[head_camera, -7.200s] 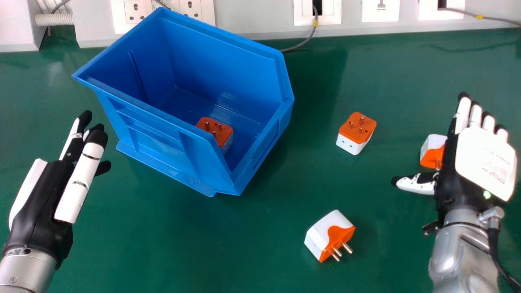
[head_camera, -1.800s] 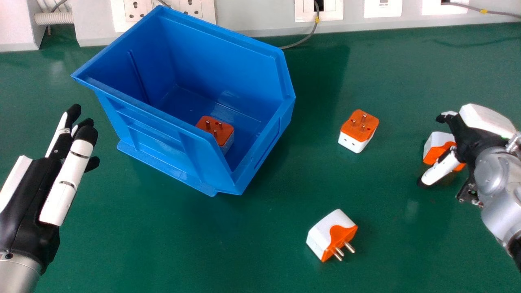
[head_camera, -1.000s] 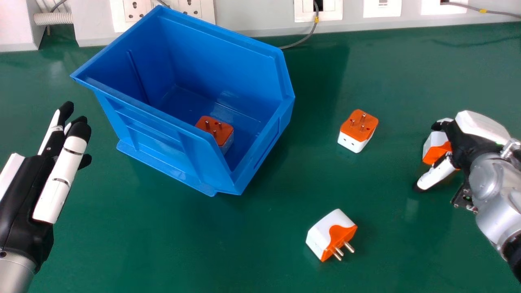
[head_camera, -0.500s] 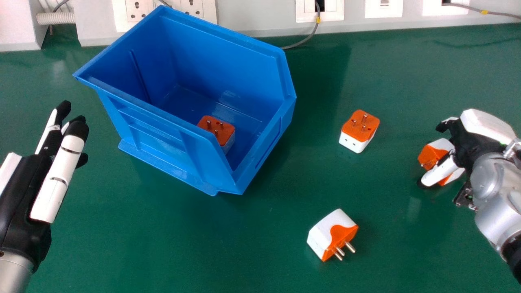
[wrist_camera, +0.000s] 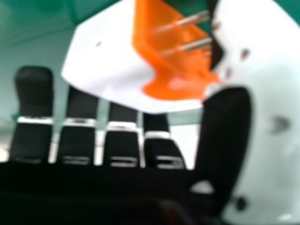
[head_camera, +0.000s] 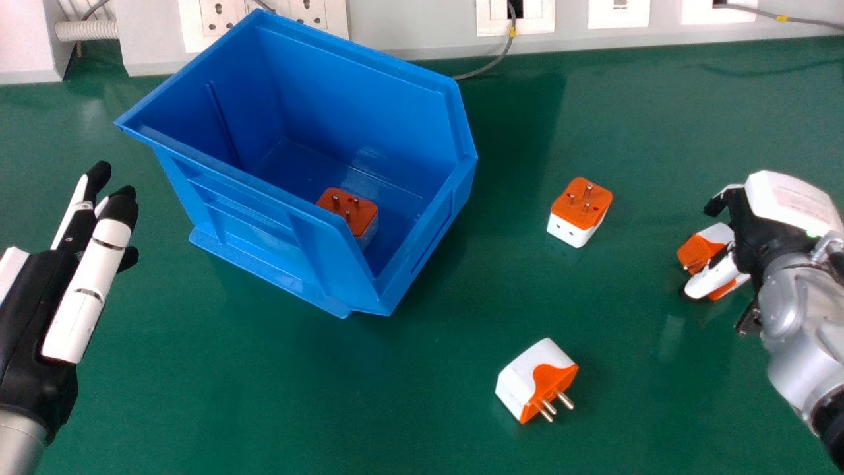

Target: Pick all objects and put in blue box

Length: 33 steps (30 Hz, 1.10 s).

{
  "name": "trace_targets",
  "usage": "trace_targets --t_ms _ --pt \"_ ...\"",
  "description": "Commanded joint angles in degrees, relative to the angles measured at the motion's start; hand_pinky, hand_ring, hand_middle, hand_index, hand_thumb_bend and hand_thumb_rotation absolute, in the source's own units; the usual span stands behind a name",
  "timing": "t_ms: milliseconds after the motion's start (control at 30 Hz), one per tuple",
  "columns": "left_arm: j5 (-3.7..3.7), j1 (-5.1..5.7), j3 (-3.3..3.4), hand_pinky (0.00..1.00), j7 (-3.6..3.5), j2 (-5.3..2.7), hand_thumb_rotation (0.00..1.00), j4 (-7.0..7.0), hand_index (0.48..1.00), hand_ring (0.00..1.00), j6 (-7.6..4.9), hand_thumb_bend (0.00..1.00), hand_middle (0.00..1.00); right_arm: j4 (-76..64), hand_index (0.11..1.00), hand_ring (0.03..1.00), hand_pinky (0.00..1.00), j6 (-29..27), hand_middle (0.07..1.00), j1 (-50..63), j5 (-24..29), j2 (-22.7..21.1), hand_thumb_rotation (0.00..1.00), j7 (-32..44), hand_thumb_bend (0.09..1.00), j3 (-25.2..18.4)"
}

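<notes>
While one plug (head_camera: pixel 349 210) sits inside the blue box (head_camera: pixel 250 227), pins up, three others are left to go in, so the job looks about a quarter done. At the right of the head view, the right hand (head_camera: pixel 791 201) grasps the second plug (head_camera: pixel 700 253) between thumb and fingers; whether it is clear of the table cannot be told. The third plug (head_camera: pixel 580 210) stands pins up between box and right hand, touching neither. The fourth plug (head_camera: pixel 535 386) lies on its side nearer the robot, pins to the lower right. The left hand (head_camera: pixel 39 323), at the left edge, is empty, its fingers extended.

The table (head_camera: pixel 297 396) is dark green and slightly glossy. Behind it runs a pale wall (head_camera: pixel 409 26) with sockets (head_camera: pixel 219 18), a thin grey cable (head_camera: pixel 506 49) and, at far left, a ribbed hose (head_camera: pixel 86 30).
</notes>
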Motion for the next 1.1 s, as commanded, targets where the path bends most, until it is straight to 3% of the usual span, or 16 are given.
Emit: trace_targets --t_ms 0,33,333,500,700,1067 --pt "-0.40 0.49 1.13 0.93 -0.02 0.79 1.00 -1.39 1.000 0.96 -0.75 0.53 0.97 0.1 0.687 0.451 0.31 -0.7 0.561 -0.1 -0.1 -0.6 0.00 -2.8 0.514 -0.9" --pt "-0.42 0.53 1.15 0.93 -0.02 0.83 1.00 -1.60 1.000 0.96 -0.57 0.52 0.97 0.3 0.645 0.454 0.33 -0.7 0.554 -0.1 0.0 -0.4 0.00 -3.1 0.511 -1.0" --pt "-0.84 1.20 1.27 0.93 0.09 0.49 1.00 -4.10 1.000 0.96 1.29 0.52 0.98 -0.4 0.552 0.443 0.36 -0.6 0.534 0.5 0.3 -0.2 0.00 -4.5 0.504 -1.5" --pt "-1.02 1.22 1.41 0.93 -0.15 0.56 1.00 -3.05 1.000 0.96 0.68 0.52 0.98 -0.1 0.532 0.439 0.36 -1.2 0.528 0.7 0.3 -0.3 0.00 -5.1 0.502 -1.5" --pt "-1.03 1.33 1.32 0.92 -0.15 0.56 1.00 -2.98 1.000 0.96 0.62 0.52 0.98 -0.6 0.511 0.425 0.36 -0.8 0.520 0.9 0.4 -0.4 0.00 -5.2 0.500 -2.1" --pt "0.10 1.05 0.02 0.92 0.68 0.32 1.00 -3.85 1.000 0.96 1.22 0.52 0.98 -4.0 0.491 0.421 0.37 -0.3 0.523 0.9 0.0 -1.5 0.00 -4.0 0.498 -3.0"
